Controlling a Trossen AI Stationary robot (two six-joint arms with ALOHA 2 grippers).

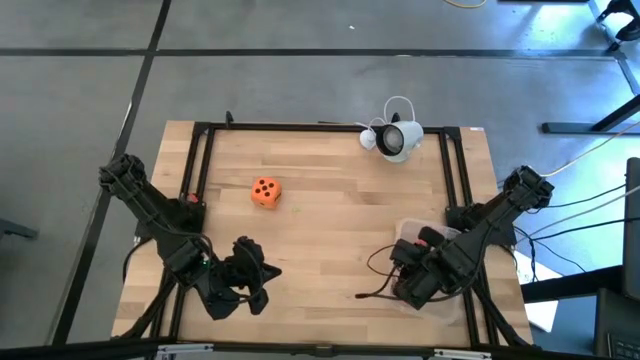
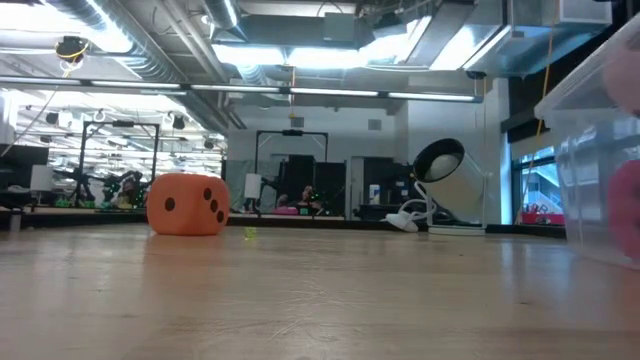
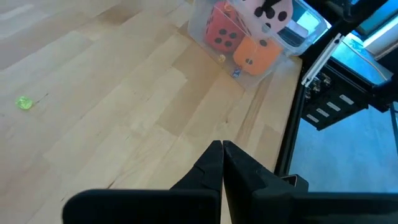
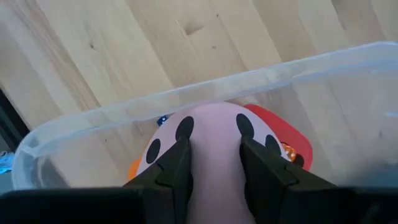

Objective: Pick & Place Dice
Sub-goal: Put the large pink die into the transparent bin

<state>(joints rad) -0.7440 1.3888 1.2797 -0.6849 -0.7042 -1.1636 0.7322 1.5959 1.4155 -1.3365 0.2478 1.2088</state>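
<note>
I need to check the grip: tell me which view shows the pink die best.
The right wrist view: the pink die fills its lower middle, pinched by the right gripper over the clear bin. The left wrist view shows it smaller; the low view only an edge; the high view hides it.

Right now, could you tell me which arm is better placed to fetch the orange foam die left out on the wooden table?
Left, probably. The left gripper is shut and empty, nearer the orange foam die; the right gripper grips the pale pink die over the clear plastic bin.

The right claw (image 4: 214,165) hides the pink die's (image 4: 214,134) middle.
</note>
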